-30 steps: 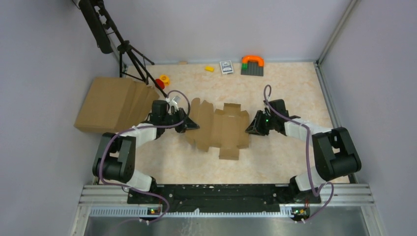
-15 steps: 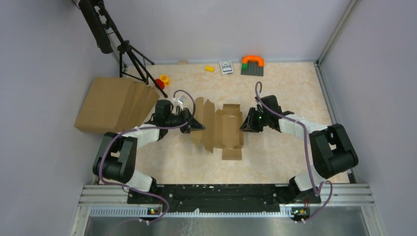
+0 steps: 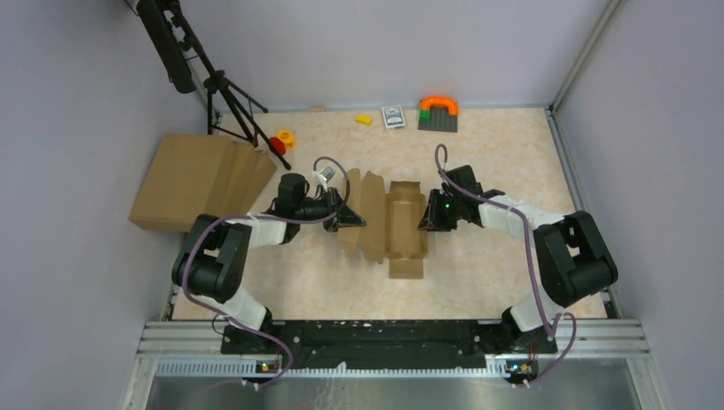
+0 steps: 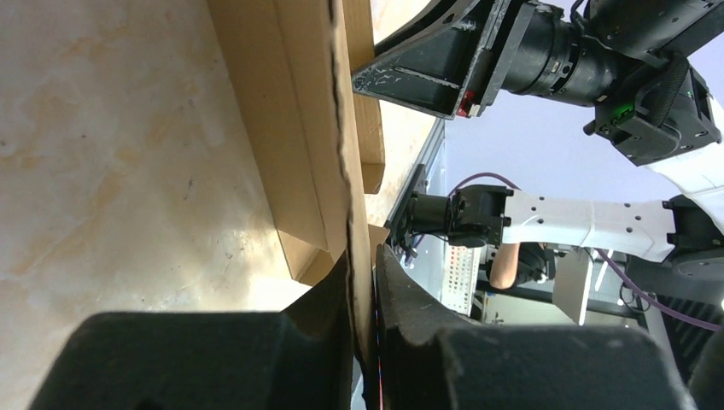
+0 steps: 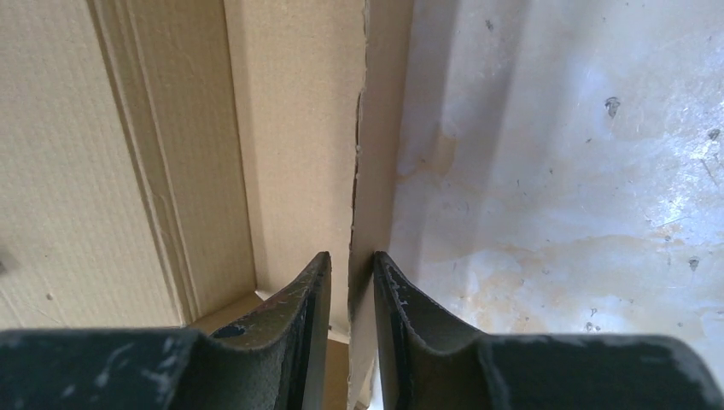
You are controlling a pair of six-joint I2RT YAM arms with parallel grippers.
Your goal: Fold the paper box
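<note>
The small brown die-cut cardboard paper box [image 3: 388, 220] lies partly formed on the marbled table [image 3: 504, 162], well apart from the large pile of flat brown cardboard sheets [image 3: 192, 181] and on the side of that pile away from the wall. Each arm handles one long side panel, apparently to stand the two walls up against each other so the tray shape holds while the creases set. The left gripper [image 3: 352, 215] takes the panel facing the pile. In the left wrist view its fingers [image 4: 329, 303] are pressed together on the thin raw edge, with the panel rising almost upright from between them. The right gripper [image 3: 424, 219] takes the panel farthest from the pile. Its fingers [image 5: 303, 299] sit loosely on either side of that wall's edge, with the box floor on one side and bare table on the other. The box therefore sits between the two grippers, its end flaps not yet tucked.
</note>
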